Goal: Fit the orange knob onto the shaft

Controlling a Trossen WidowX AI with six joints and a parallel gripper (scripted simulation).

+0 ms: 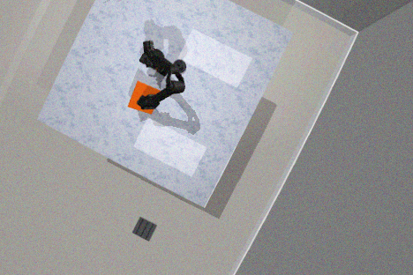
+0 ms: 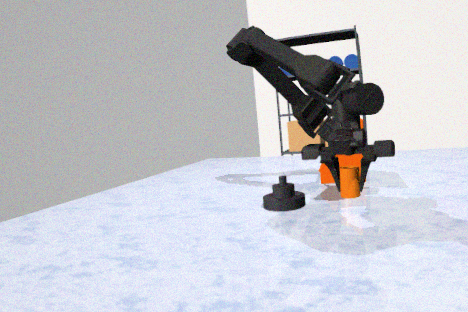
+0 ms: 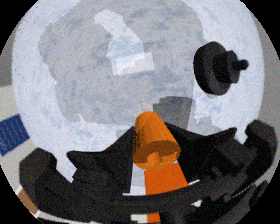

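Note:
The orange knob (image 2: 350, 183) (image 3: 156, 135) is upright between the fingers, its bottom at or just above the table top. My gripper (image 2: 349, 190) is shut on it, one finger on each side. The knob's end towards the wrist camera shows a notch-like mark; its hole cannot be made out. The dark round pedestal (image 2: 284, 202) (image 3: 207, 68) (image 1: 179, 66) stands beside the gripper, to its left in the exterior view and upper right in the wrist view. Its thin shaft (image 2: 283, 180) (image 3: 243, 64) points up, with nothing on it; the flat side cannot be seen.
The arm's base stands on an orange plate (image 1: 135, 97) (image 2: 327, 175) behind the gripper. The pale table (image 1: 88, 75) (image 2: 150, 260) carries shadows and bright light patches. A shelf rack (image 2: 358, 50) with blue objects and a tan box (image 2: 300, 136) is in the background.

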